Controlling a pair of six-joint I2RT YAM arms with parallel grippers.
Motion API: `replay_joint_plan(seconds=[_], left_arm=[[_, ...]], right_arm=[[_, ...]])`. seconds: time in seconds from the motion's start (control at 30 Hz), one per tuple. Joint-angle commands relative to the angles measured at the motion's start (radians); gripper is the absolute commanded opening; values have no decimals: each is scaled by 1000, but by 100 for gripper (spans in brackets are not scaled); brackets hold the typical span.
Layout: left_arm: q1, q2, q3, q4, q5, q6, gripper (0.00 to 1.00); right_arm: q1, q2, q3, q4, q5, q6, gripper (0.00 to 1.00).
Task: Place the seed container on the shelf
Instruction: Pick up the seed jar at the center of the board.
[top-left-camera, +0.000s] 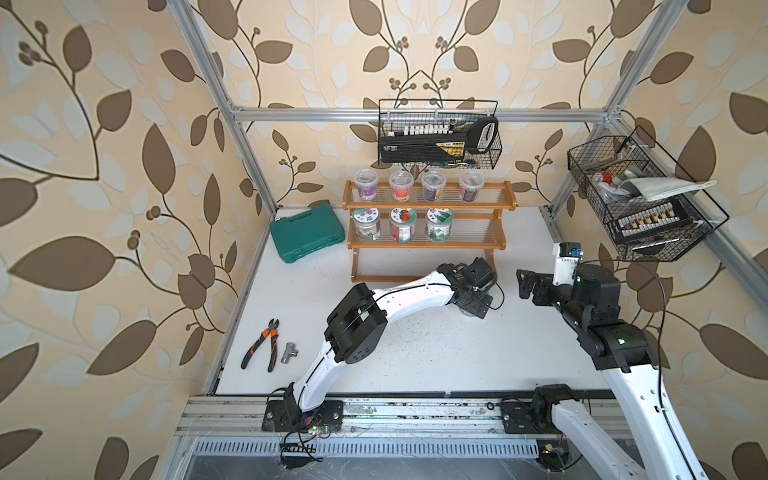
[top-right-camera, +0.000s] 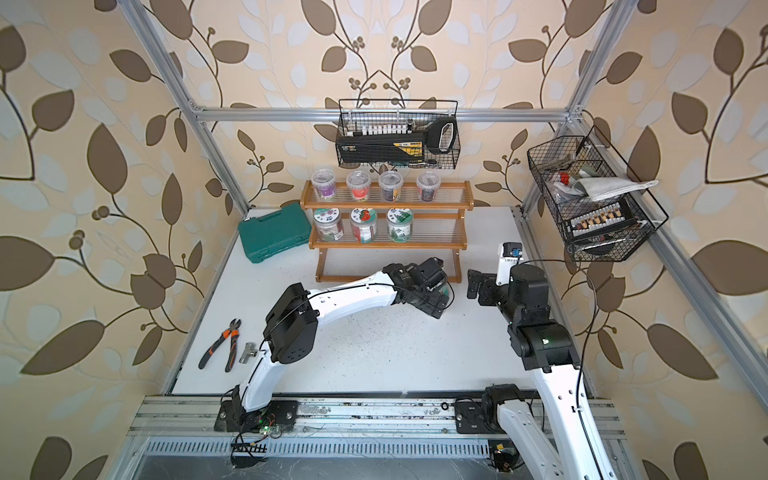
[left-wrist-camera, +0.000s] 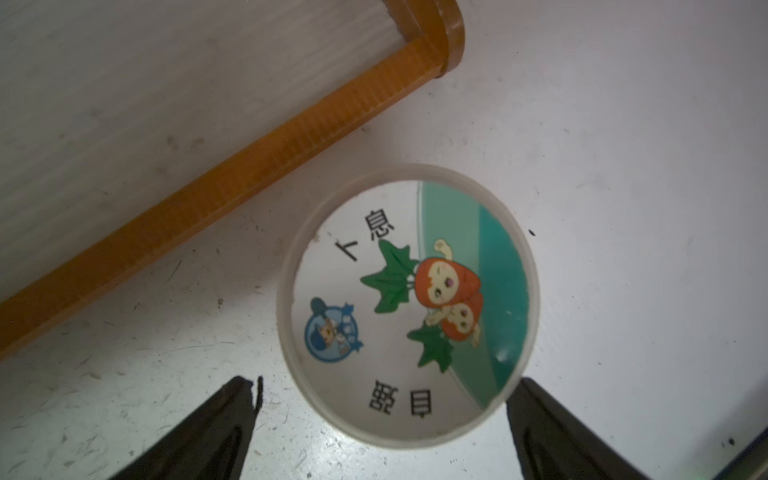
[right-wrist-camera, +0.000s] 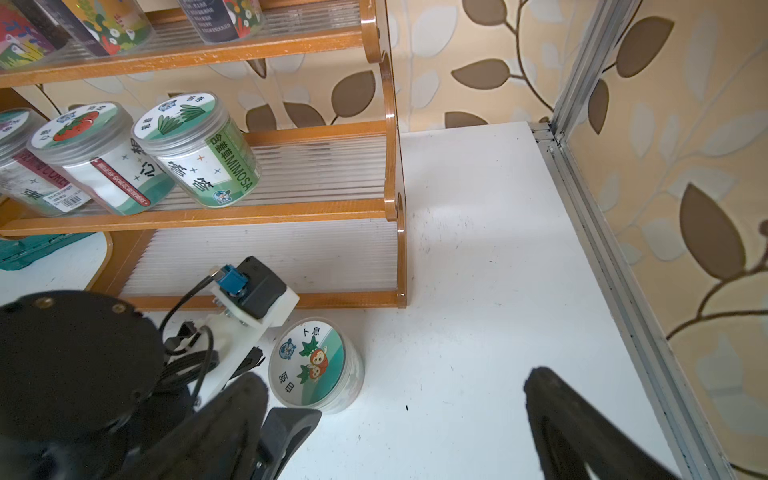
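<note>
So my left gripper (left-wrist-camera: 384, 384) hangs right over the seed container (left-wrist-camera: 407, 307). Its fingers (left-wrist-camera: 216, 432) are spread wide, one off each side of the lid, and they aren't clamped on anything. The container stands upright on the white table (left-wrist-camera: 623, 166), directly below the gripper. The shelf (left-wrist-camera: 232, 183) has its bottom rail just past the container, close but not touching. My right gripper (right-wrist-camera: 392, 386) is wide open too and carries nothing. From there the container sits just ahead and off to one side, near the shelf's curved end panel.
</note>
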Motion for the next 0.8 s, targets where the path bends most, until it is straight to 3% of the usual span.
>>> replay_joint_plan(seconds=[0.0, 0.5, 0.77], left_arm=[[15, 18, 65, -13, 0, 49, 98], [15, 126, 246, -55, -25, 124, 98], [15, 151, 267, -76, -46, 139, 98]], right_arm=[[-6, -3, -23, 13, -28, -5, 99], [-22, 6, -38, 27, -52, -7, 99], [-30, 7, -39, 31, -59, -8, 99]])
